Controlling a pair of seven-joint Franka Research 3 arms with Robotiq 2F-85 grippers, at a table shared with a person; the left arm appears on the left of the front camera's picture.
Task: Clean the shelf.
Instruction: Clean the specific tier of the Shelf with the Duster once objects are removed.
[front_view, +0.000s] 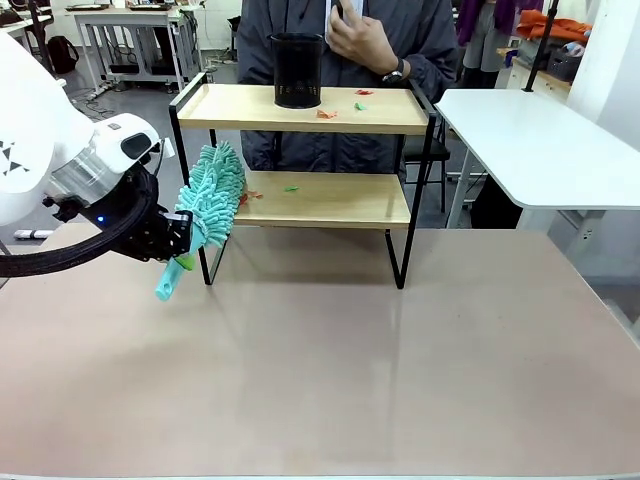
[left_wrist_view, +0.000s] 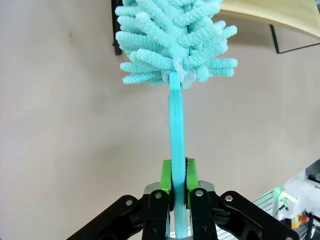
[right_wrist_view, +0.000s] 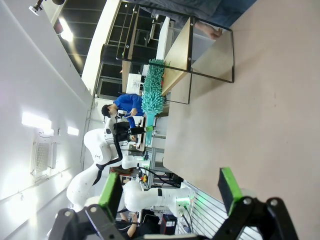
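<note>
Left fingers (left_wrist_view: 166, 175) up close, clenched tight on the flat handle of a teal duster (front_view: 212, 195), fluffy head tilted up right at the left end of the shelf (front_view: 250, 106), by the lower board. Shelf parked toward the far side of the desk (front_view: 350, 380), carrying a black mesh cup (front_view: 297, 70) plus a few red and green scraps (front_view: 327, 114) on top, person's hand (front_view: 360, 40) raised behind it. Right fingers (right_wrist_view: 111, 192) spread wide, gripping nothing, well away from the shelf.
</note>
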